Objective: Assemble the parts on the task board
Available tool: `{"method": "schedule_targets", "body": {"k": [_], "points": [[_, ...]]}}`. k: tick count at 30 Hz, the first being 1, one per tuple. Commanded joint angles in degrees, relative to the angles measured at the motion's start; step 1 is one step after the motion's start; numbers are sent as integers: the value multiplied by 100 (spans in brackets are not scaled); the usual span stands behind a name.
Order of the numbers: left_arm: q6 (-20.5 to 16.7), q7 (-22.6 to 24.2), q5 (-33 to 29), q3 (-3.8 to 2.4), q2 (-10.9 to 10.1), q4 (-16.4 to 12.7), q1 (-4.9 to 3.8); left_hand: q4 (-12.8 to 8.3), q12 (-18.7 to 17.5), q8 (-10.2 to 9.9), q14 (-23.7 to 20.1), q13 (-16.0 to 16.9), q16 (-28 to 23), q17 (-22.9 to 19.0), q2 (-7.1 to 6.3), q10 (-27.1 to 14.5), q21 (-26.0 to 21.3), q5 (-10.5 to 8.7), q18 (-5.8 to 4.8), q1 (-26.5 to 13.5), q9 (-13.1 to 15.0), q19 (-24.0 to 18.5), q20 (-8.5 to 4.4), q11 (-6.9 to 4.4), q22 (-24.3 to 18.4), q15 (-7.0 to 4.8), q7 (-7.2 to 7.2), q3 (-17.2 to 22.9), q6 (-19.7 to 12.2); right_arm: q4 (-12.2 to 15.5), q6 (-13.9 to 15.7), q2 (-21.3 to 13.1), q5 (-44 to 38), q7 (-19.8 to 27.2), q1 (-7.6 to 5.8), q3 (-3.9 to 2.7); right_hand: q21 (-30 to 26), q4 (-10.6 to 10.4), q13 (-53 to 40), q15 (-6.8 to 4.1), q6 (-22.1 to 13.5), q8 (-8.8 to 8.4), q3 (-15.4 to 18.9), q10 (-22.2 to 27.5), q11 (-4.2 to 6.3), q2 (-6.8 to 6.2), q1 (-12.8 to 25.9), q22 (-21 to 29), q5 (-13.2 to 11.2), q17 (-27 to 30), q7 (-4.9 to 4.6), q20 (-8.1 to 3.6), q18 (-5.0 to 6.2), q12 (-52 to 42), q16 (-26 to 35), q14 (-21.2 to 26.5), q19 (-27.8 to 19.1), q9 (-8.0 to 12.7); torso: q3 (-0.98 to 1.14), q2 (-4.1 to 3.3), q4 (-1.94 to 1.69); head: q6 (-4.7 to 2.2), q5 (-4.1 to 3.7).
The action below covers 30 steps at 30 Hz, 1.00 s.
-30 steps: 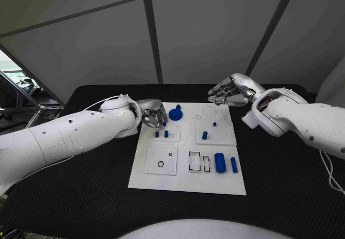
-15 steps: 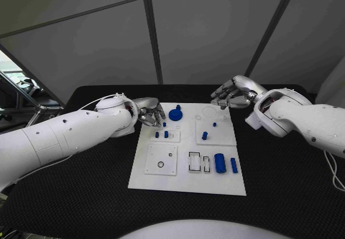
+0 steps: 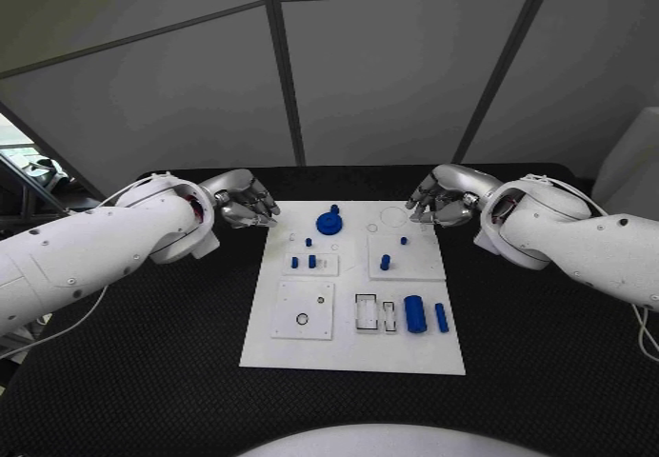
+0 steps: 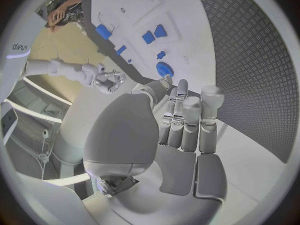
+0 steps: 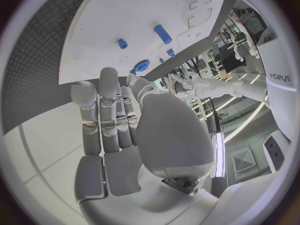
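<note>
The white task board lies in the middle of the black table. Near its far edge stands a round blue gear-like part. Small blue pegs stand in a plate on the left, and another peg in the plate to their right. A thick blue cylinder and a slim one lie nearer the front right. My left hand hovers off the board's far left corner and holds nothing. My right hand hangs over the far right corner, also holding nothing. In the wrist views the fingers and fingers lie side by side, with nothing between them.
A white plate with small holes sits at the board's front left, and rectangular slots are beside the thick cylinder. Black table surrounds the board on all sides. Grey panels close off the back.
My left hand has drawn back from the board's far left edge to a spot beside the corner. My right hand has come slightly nearer the far right corner. The parts have not moved.
</note>
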<state>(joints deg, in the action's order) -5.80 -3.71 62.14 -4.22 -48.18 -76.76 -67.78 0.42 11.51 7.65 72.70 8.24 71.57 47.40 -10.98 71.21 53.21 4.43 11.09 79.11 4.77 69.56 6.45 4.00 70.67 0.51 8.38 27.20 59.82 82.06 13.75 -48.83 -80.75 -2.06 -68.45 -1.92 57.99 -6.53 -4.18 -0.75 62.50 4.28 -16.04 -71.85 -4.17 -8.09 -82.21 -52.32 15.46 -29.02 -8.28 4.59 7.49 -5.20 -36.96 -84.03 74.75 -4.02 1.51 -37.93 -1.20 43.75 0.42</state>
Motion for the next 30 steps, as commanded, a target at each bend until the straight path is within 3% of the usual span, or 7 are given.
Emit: {"method": "schedule_targets", "body": {"k": [1,3,7,11,18,21,30], "points": [[-360,488,-2125,-14,-124,-100,-13,13,350,42,18,213,20,27,-5,15,-141,54,-284,-124,-2,-19,-47,-42,-84,-67,-28,-80,69,89,-154,15,-1162,-302,54,14,199,-6,-5,-3,12,-22,-29,91,9,-64,40,-213,-56,-121,3,29,-82,30,-159,-120,-16,5,-10,-1,-14,-23,-68],[-418,689,-2659,-13,-178,-143,-12,-5,716,88,25,453,14,6,16,-121,-234,73,-286,-129,-3,7,-72,-90,-145,-91,-49,-98,108,118,-179,29,-1317,-348,86,25,219,-9,-10,1,-9,-32,-17,124,7,-92,68,-233,-108,-137,14,35,-79,25,-188,-98,-48,8,-7,-5,-12,-30,-72],[-575,1184,-3741,9,-247,-266,1,6,1274,208,-136,813,-150,-290,27,-291,-672,57,-217,-190,20,-166,-80,-76,-383,-82,-34,-177,162,140,-221,73,-1546,-430,149,38,328,-8,-29,5,-70,-47,13,196,-5,-138,115,-352,-171,-248,6,45,-89,-8,-313,-75,-62,13,5,-6,-7,-56,-87],[-603,1703,-4674,25,-310,-464,54,22,1954,378,-297,1250,-332,-601,126,-696,-1085,67,-165,-197,49,-293,-72,-73,-614,-65,-13,-187,112,124,-342,136,-1704,-499,196,44,574,13,-49,29,-117,-38,25,324,-37,-151,131,-624,-178,-555,-23,69,-126,-53,-638,-92,-11,9,-10,-15,-5,-65,-94],[-491,2170,-5430,33,-403,-718,120,-17,2244,497,-570,1393,-652,-1148,197,-985,-1659,67,-79,-122,65,-522,-60,-37,-928,-62,-5,-106,20,101,-515,223,-1843,-564,248,51,993,48,-62,57,-160,-25,1,493,-76,-128,137,-1087,-154,-1055,-66,104,-188,-143,-1182,-109,102,4,-3,-12,-13,-49,-68],[-449,2239,-5535,34,-421,-768,133,-19,2281,520,-587,1403,-678,-1183,208,-1005,-1707,68,-74,-117,69,-537,-58,-34,-955,-62,-7,-94,15,84,-552,262,-1873,-573,264,52,1085,61,-59,74,-194,-34,-17,545,-101,-125,138,-1189,-140,-1193,-104,123,-201,-172,-1334,-104,115,8,-3,-15,-6,-58,-59],[-389,2290,-5609,36,-407,-791,146,-23,2348,552,-618,1418,-726,-1254,214,-1073,-1801,68,-64,-121,70,-561,-54,-23,-1008,-55,4,-79,-38,26,-731,345,-1946,-611,291,55,1482,160,-56,60,-129,0,-281,543,-81,-16,-2,-1641,-285,-1717,-80,131,-270,-292,-1886,-141,273,-4,-3,-15,5,-59,-42]]}}
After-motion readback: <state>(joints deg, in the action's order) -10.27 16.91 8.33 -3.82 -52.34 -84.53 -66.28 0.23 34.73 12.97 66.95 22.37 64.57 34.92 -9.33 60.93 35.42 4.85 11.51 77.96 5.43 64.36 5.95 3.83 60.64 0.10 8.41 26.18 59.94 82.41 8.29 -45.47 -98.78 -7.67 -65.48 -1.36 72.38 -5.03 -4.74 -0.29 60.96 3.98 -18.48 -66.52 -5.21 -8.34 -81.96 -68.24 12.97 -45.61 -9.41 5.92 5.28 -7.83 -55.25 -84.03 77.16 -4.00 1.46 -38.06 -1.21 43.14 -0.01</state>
